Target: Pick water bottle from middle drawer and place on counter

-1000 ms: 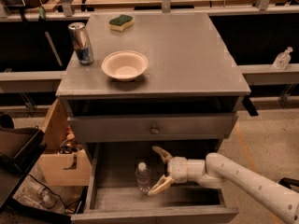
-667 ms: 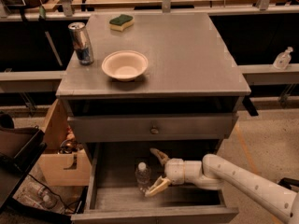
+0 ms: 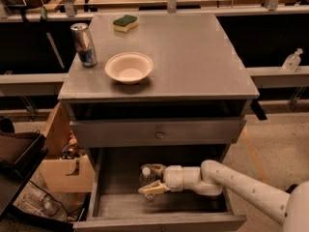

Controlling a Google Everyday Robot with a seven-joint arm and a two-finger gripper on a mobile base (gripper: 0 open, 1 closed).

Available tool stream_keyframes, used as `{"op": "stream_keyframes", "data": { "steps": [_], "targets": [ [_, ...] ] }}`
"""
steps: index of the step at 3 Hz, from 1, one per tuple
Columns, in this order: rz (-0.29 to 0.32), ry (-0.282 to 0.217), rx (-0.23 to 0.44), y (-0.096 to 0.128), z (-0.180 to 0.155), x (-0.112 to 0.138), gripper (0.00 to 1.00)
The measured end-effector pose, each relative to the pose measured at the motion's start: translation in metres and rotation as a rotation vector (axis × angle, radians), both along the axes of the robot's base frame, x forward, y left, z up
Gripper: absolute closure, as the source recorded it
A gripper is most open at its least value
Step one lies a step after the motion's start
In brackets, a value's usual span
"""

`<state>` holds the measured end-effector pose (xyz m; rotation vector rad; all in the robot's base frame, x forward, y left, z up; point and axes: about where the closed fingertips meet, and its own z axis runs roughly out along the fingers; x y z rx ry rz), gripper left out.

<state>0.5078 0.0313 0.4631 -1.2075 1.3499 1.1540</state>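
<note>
1. We see the small clear ribbed plastic water bottle (image 3: 145, 177) standing upright on the floor of the wide grey middle drawer (image 3: 120, 204), which is open, towards its left side
2. The white two-finger gripper (image 3: 147, 179) reaches in from the right. Its fingers (image 3: 154, 189) are spread open on either side of the bottle, and we cannot tell whether they touch it
3. We judge the bottle light, thin-walled and slick. It may crush, so hold the ribbed body gently at mid-height
4. The front finger hides the bottle's lower half, its fill level is unclear, and the drawer's rear lies in shadow
</note>
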Motion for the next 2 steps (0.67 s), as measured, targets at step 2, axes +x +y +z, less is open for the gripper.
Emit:
{"op": "stream_keyframes", "data": {
  "steps": [2],
  "targets": [
    [0.025, 0.008, 0.017, 0.0106, -0.0022, -0.0011, 0.89]
  ]
}}
